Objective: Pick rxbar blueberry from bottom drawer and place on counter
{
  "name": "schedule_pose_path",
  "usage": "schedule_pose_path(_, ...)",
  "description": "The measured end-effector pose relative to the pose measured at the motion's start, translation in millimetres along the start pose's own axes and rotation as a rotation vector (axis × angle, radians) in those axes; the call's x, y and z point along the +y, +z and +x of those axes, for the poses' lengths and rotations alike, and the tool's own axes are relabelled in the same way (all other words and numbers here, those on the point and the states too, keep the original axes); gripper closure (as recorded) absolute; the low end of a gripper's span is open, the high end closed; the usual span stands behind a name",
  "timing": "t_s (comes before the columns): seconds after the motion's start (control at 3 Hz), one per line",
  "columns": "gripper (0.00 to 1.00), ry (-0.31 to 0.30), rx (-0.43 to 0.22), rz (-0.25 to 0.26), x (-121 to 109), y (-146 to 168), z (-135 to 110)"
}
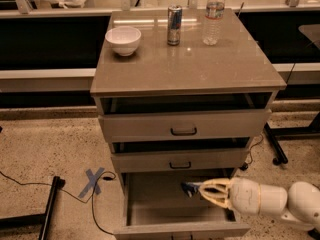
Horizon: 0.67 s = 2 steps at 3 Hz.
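My pincer [205, 191] is clamped on the bar [189, 188]; lifted off the drawer [155, 205] floor or not I cannot tell.

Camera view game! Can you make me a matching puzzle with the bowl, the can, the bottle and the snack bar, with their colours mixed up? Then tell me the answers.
Things:
1 bowl
2 can
3 water bottle
4 rxbar blueberry

Colours:
A dark blue
B see-through
C white
D silver and blue

Pairs: 1-C, 2-D, 3-B, 4-A.

The gripper is over the bottom drawer, holding the rxbar blueberry. The other three stand on the counter.
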<state>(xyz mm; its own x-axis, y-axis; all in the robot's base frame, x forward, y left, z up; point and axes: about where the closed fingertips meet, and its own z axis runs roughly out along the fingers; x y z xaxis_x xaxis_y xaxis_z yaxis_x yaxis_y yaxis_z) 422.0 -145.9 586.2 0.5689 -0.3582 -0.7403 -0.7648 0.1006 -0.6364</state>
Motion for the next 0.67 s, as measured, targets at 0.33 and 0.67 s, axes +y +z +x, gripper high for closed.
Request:
schedule_pose_path(0.33,1.00,-0.030,0.028,0.012,-43.6,-9.0,-28.7)
schedule_pose_path(0.67,1.00,-0.033,0.022,0.007,-46.2,-8.5,-31.1)
